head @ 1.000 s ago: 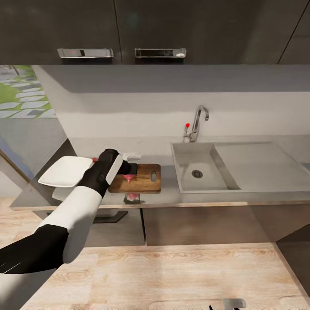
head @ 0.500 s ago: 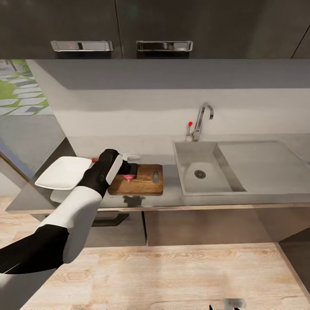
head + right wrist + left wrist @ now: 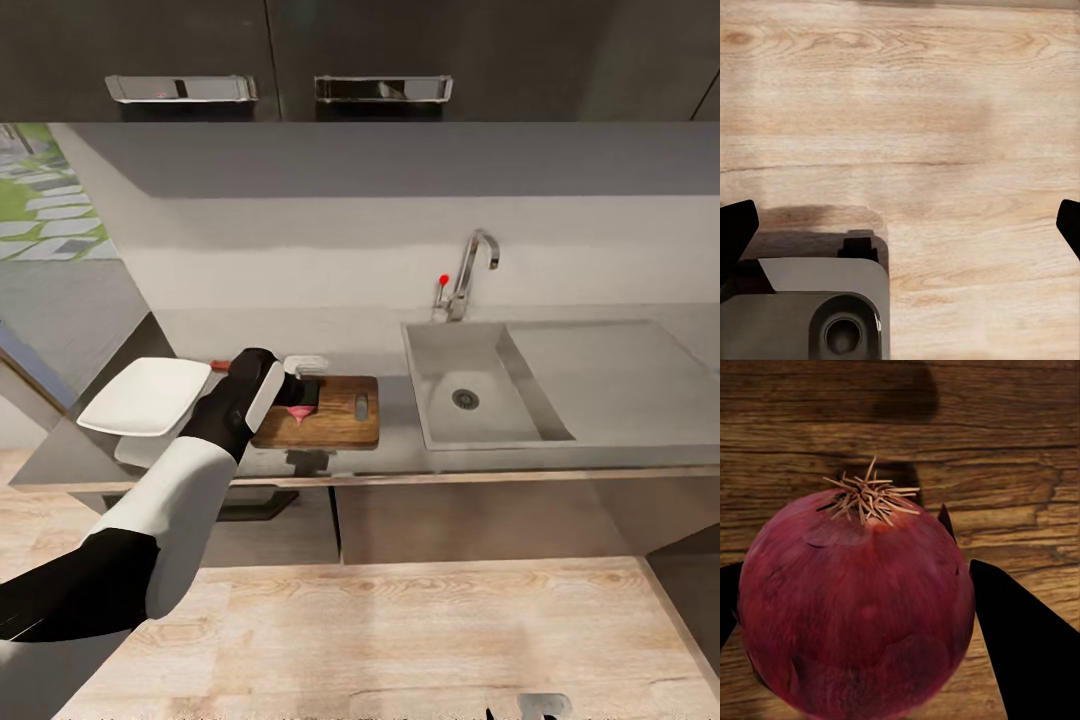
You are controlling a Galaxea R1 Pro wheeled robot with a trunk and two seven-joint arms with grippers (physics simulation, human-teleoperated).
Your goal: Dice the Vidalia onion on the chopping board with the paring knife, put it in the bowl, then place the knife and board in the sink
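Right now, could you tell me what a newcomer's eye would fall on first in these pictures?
Most striking is the dark red onion, looming large in the left wrist view between the left gripper fingers, just over the chopping board. In the head view, the white bowl stands out at the countertop's left end, beside the board. To the right lies the sink, with its chrome faucet and red knob.

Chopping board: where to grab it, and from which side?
Grip the chopping board at its slot-hole end, coming from the sink side. It lies flat on the countertop, so one finger through the slot probably gives the best purchase; the left claw with the onion sits over the other end.
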